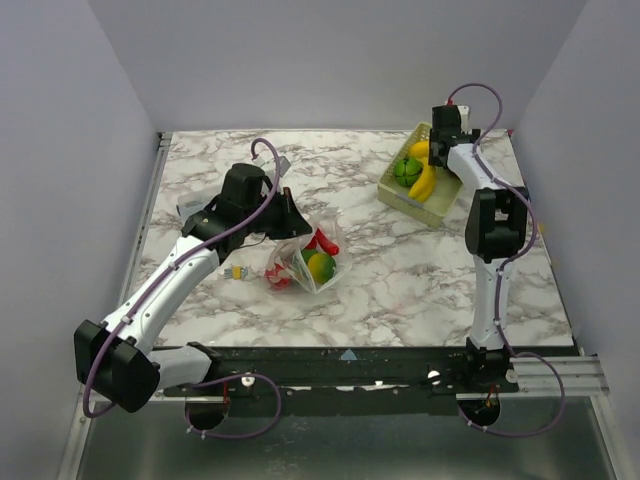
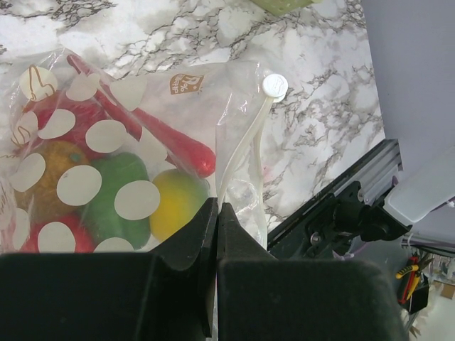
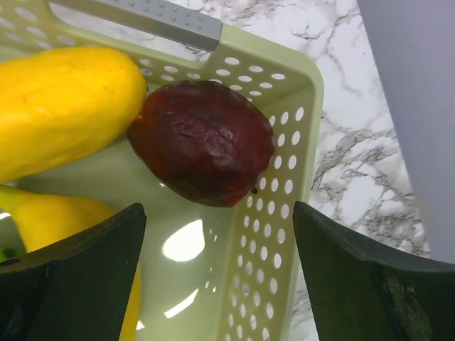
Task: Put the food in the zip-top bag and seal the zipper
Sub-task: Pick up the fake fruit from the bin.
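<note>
The clear zip-top bag (image 1: 300,262) with white dots lies mid-table, holding red, green, orange and yellow toy food (image 2: 114,192). My left gripper (image 1: 290,215) is shut on the bag's mouth edge, pinching the white zipper strip (image 2: 245,149) close to its round end tab (image 2: 274,87). My right gripper (image 1: 447,122) is open, hovering over the pale-green basket (image 1: 400,195), its fingers (image 3: 78,263) either side of the basket wall just below a dark red fruit (image 3: 202,142). Yellow pieces (image 3: 64,106) lie beside it. A green piece (image 1: 406,171) and a banana (image 1: 425,183) are in the basket too.
A small yellow-and-white item (image 1: 237,271) lies left of the bag. A small clear packet (image 1: 282,161) lies at the back near the left arm. The table's front rail (image 2: 334,213) runs close to the bag. The basket's grey handle (image 3: 142,18) crosses its far rim.
</note>
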Motion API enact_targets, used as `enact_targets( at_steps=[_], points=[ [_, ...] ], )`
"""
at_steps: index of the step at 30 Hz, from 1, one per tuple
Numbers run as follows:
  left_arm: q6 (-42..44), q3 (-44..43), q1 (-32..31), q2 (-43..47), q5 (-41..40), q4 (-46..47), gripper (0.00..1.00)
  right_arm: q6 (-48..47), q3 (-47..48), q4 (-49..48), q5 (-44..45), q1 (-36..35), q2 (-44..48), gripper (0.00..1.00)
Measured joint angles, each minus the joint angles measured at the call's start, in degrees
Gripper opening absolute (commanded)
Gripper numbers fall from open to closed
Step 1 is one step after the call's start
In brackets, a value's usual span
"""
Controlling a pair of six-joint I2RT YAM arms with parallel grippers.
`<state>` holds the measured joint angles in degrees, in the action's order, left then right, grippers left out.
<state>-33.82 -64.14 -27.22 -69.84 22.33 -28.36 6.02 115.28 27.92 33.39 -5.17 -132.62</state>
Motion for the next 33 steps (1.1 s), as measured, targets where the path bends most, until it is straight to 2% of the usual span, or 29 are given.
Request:
enact_targets(
  at_steps=[13, 24, 33],
  points=[
    [-0.09, 0.00, 0.00, -0.74, 0.66, -0.02, 0.00, -11.76, 1.49, -7.04, 4.28, 0.11, -4.63, 0.91],
    [-0.50, 0.00, 0.00, -1.40, 1.57, 0.00, 0.00, -14.51, 5.60, -10.01, 3.37, -0.02, -7.74, 0.87],
    [-0.59, 0.00, 0.00, -1.70, 1.95, 0.00, 0.00, -16.04, 1.14, -14.67, 3.15, -0.90, -5.70, 0.84]
  ],
)
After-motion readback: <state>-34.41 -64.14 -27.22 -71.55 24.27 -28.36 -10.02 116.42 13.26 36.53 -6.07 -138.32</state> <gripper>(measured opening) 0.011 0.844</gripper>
